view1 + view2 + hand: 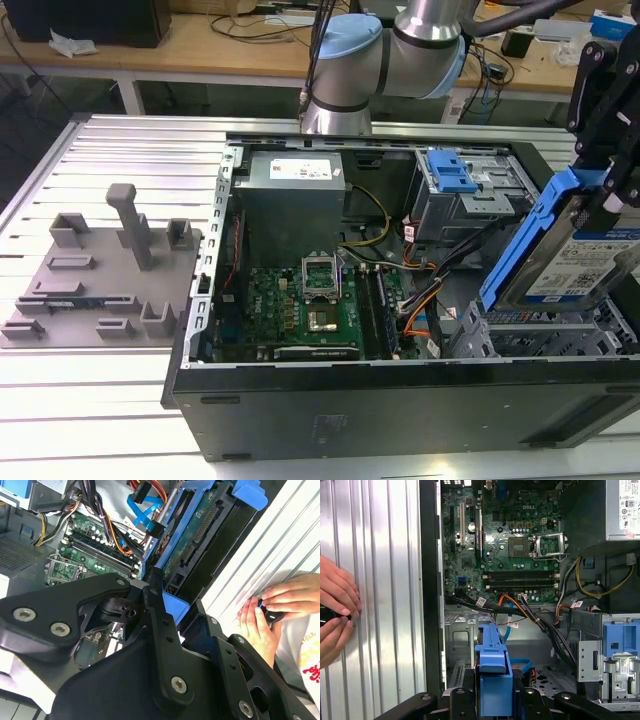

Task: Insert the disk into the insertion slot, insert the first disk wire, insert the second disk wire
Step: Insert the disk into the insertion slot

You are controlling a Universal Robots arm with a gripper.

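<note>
In the exterior view my gripper (603, 195) is shut on the disk (572, 268), a silver drive with white labels in a blue carrier. The disk hangs steeply tilted over the insertion slot (535, 335), a perforated grey cage at the open case's right end, and its lower edge is just above the cage. The second wrist view looks along the disk's green underside (199, 536), with black fingers (156, 611) on the blue frame. In the first wrist view the carrier's blue end (492, 672) points into the grey bay (465, 632). Orange and blue disk wires (512, 605) lie loose beside the bay.
The case also holds a motherboard (300, 300), a grey power supply (290, 180) and a taller bay unit with a blue latch (450, 172). A grey fixture plate (100, 270) lies at the exterior view's left. A person's hands (335, 605) rest on the ribbed table beside the case.
</note>
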